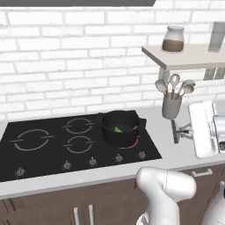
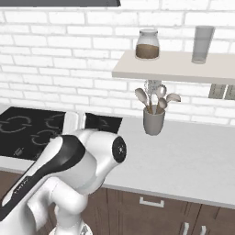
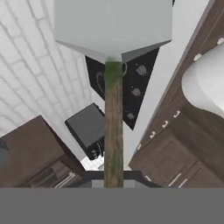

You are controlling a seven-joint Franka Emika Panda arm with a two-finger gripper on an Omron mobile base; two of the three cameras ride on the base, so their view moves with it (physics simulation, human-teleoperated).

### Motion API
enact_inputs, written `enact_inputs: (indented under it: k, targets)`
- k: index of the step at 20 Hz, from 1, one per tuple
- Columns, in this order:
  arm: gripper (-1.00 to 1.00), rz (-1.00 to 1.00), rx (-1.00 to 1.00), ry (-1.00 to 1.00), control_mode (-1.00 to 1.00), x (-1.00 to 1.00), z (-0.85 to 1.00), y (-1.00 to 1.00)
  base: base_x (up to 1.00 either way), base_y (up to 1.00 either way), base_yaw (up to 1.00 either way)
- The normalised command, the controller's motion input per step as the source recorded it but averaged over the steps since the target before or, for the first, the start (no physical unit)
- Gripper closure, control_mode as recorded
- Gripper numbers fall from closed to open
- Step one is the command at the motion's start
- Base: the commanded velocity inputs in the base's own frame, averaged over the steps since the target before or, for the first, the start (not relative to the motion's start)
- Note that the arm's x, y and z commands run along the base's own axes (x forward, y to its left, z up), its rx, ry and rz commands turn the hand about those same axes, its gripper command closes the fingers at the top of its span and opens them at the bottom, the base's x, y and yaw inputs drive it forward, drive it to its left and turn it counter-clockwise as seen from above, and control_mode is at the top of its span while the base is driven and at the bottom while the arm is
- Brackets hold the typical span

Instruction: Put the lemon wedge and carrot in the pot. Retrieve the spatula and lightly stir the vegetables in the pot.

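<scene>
White brick wall stands behind the stove (image 1: 52, 145). Mid-frame, the pot (image 1: 119, 128) holds the lemon wedge (image 1: 118, 129) and carrot (image 1: 134, 128), ready for stirring. The gripper (image 3: 113, 181) is closed on the spatula (image 3: 113, 87), which runs up the hand view.

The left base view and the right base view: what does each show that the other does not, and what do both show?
Left base view: the pot on the hob, with the lemon wedge and the carrot inside it. Right base view: the cupboard handles under the counter right of the hob. Both: the hob, the utensil cup, the shelf with a jar, and the brick wall.
</scene>
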Motion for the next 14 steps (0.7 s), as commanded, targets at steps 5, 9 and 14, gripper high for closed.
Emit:
enact_inputs:
  k: [5, 9, 14]
  targets:
    - [1.0, -0.2, 0.08, 0.04, -1.0, 0.18, 0.24, 0.41, 0.0, 0.0, 0.0]
    - [1.0, -0.16, 0.08, 0.15, -1.0, 0.21, 0.55, 0.43, 0.0, 0.0, 0.0]
    - [1.0, -0.11, 0.1, 0.21, -1.0, 0.28, 0.38, 0.32, 0.0, 0.0, 0.0]
